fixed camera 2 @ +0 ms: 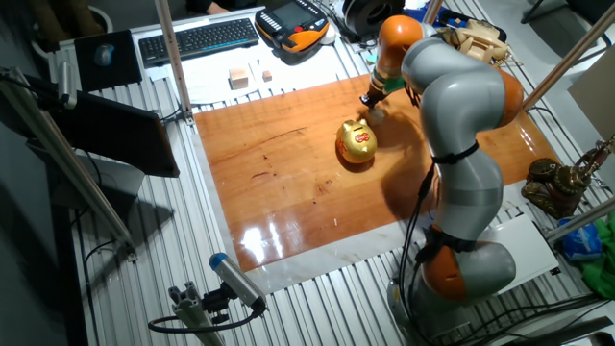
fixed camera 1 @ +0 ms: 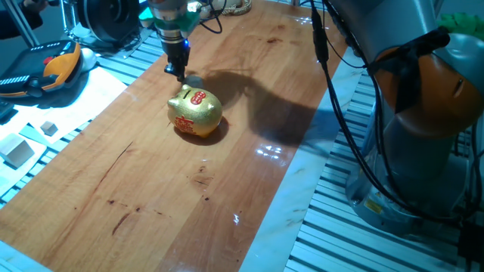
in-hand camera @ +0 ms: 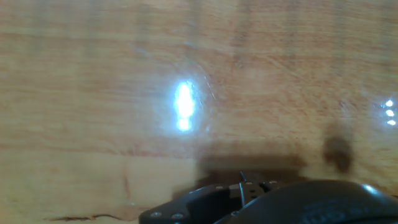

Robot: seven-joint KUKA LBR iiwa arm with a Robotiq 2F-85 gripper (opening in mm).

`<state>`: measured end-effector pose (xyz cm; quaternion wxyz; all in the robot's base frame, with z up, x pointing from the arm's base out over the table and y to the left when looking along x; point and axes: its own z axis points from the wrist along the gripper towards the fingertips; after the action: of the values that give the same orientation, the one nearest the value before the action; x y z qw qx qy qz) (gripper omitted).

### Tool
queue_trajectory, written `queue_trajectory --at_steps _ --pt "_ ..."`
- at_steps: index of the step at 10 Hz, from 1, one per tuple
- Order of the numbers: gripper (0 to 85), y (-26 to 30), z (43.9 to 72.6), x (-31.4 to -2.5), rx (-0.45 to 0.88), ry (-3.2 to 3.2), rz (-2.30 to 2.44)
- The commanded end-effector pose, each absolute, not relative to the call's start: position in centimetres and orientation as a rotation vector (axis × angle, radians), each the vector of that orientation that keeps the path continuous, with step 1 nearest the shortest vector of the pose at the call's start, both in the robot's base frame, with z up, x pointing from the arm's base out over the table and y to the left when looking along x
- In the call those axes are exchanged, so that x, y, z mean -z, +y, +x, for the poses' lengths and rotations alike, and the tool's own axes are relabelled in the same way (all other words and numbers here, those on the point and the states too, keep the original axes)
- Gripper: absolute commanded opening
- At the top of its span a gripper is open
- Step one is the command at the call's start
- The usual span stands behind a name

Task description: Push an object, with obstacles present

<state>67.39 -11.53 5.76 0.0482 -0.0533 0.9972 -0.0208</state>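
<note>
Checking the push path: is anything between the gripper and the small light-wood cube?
No. The gripper is a little above the table just behind the shiny gold piggy bank. The small light-wood cube is visible on the white sheet in the fixed views. The hand view shows only bare wooden tabletop.

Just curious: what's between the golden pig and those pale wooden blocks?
Only bare wooden board and white sheet separate golden pig from wooden blocks; one fixed view shows it.
</note>
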Motion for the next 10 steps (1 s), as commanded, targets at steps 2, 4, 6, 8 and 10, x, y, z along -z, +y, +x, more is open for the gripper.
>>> queue_trajectory --at_steps 2,4,6,8,10 --pt "0.0 -11.9 66.9 -5.6 0.066 3.043 -0.167" --pt "0.0 -12.3 66.3 -5.2 0.064 3.035 -0.169" --pt "0.0 -12.0 65.6 -4.8 0.063 3.028 -0.150" --pt "0.0 -11.9 65.0 -4.9 0.065 3.029 -0.141" --pt "0.0 -11.9 64.7 -5.1 0.067 3.033 -0.141"
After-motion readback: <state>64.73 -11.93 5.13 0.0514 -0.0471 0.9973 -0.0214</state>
